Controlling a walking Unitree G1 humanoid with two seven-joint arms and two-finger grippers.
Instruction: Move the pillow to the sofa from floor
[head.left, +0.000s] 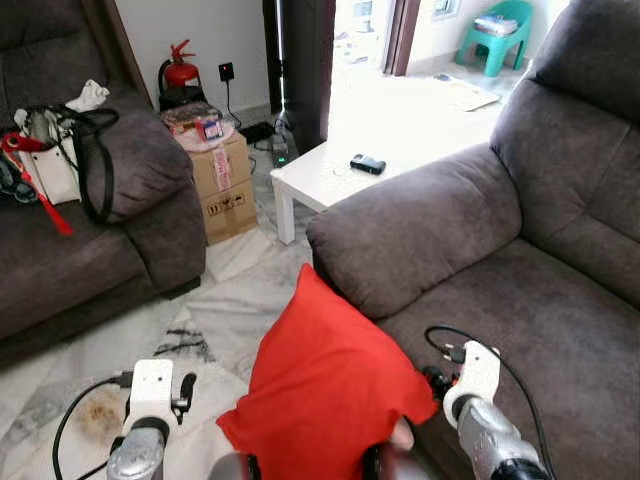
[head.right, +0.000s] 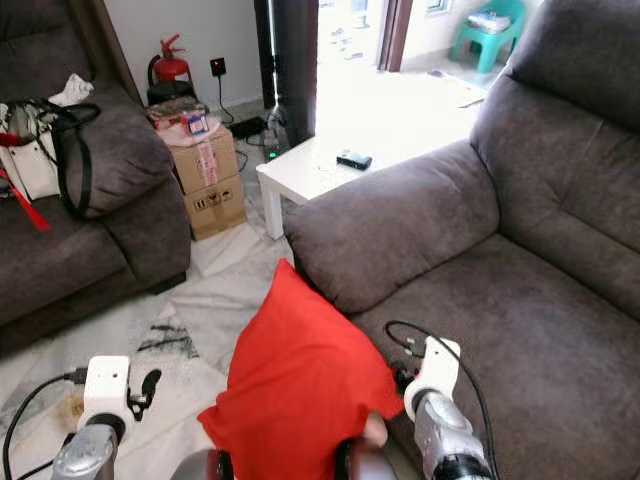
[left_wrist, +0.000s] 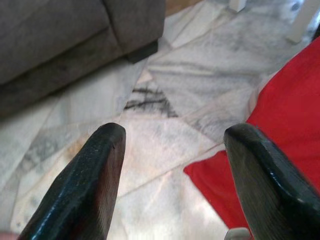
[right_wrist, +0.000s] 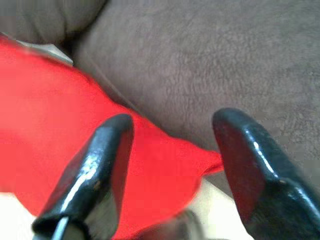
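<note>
While a red pillow (head.left: 325, 385) stands tilted on its lower edge against the front of the grey sofa (head.left: 520, 300), its top corner leaning at the sofa's armrest (head.left: 415, 225), both arms of the robot reach low on either side of it. Seen along the left wrist, the left tool (left_wrist: 172, 187) has its two black fingers (left_wrist: 85, 185) spread wide with nothing between them, poised over the pale marble floor (left_wrist: 170, 100) just beside the pillow's lower corner. From the right wrist, the right tool (right_wrist: 172, 170) is likewise wide open, one finger lying in front of the red fabric and the other in front of the sofa's seat cushion; whether either touches the pillow cannot be told. At the bottom of the head views, between the arms, the pillow's base is partly hidden by dark blurred shapes. Beyond the armrest a white desk (head.left: 310, 180) carries a small dark object (head.left: 367, 163), and beside it a cardboard box (head.left: 222, 185) stands by a second grey couch (head.left: 90, 230) holding a bag (head.left: 55, 160), with a red fire extinguisher (head.left: 180, 72) by the wall.
</note>
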